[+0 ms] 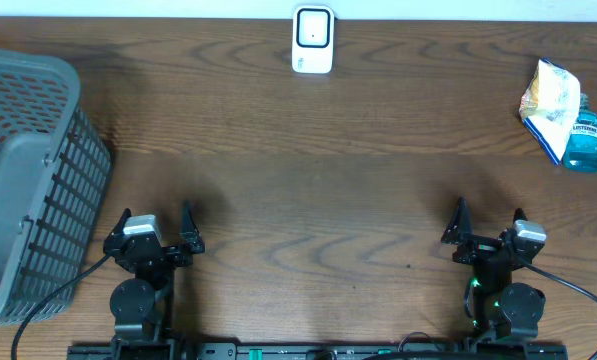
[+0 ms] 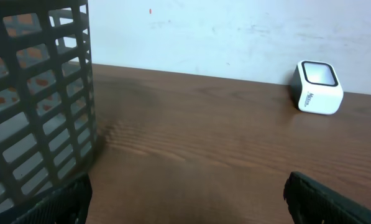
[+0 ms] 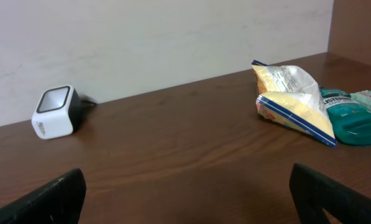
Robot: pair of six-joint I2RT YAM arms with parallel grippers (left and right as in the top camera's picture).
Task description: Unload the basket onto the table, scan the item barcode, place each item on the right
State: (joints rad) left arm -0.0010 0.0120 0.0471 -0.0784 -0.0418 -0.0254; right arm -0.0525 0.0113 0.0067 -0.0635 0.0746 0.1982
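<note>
A white barcode scanner with a dark window stands at the table's far edge, middle; it shows too as the scanner and the scanner. Items lie at the far right: a yellow and white snack bag and a blue Listerine bottle, seen also as the bag and the bottle. My left gripper rests open near the front left, nothing between its fingers. Near the front right my right gripper stands open and empty, well short of the items.
A grey plastic basket with slotted walls stands at the left edge, close beside the left arm; its wall fills the left of the left wrist view. A pale wall runs behind the table.
</note>
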